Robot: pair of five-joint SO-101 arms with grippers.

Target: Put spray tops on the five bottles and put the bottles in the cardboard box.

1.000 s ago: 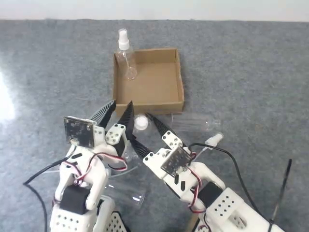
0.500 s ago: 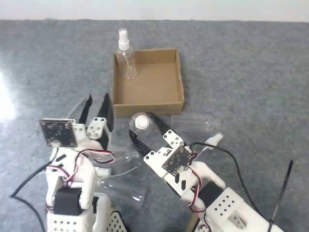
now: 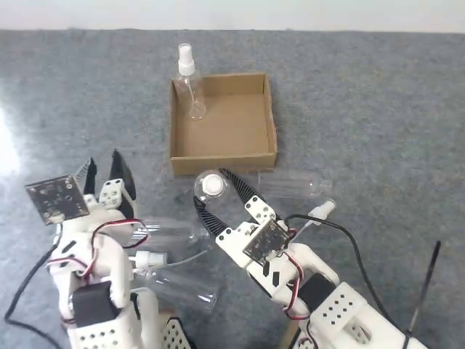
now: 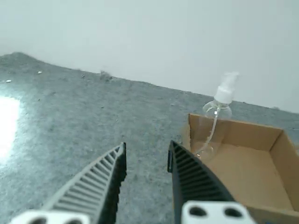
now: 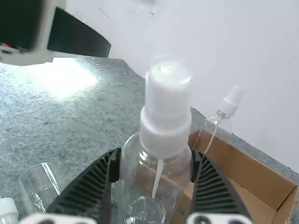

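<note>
My right gripper (image 3: 208,200) is shut on an upright clear bottle (image 5: 161,154) that carries a white spray top (image 3: 212,186), just in front of the cardboard box (image 3: 270,123). In the right wrist view the jaws press on both sides of the bottle's shoulder. Another topped bottle (image 3: 189,83) leans in the box's far left corner and also shows as the bottle (image 4: 218,109) in the left wrist view. My left gripper (image 3: 103,169) hangs open and empty well to the left of the held bottle, its fingers (image 4: 184,170) pointing past the left side of the box (image 4: 261,140).
Uncapped clear bottles lie on the grey mat: one (image 3: 294,185) right of the held bottle, one (image 3: 166,233) between the arms, one (image 3: 182,287) near the front. Loose spray tops lie at the right (image 3: 322,210) and between the arms (image 3: 149,258).
My left gripper has pulled away from the top of the held bottle, moving left. The right gripper has kept still with the topped bottle.
</note>
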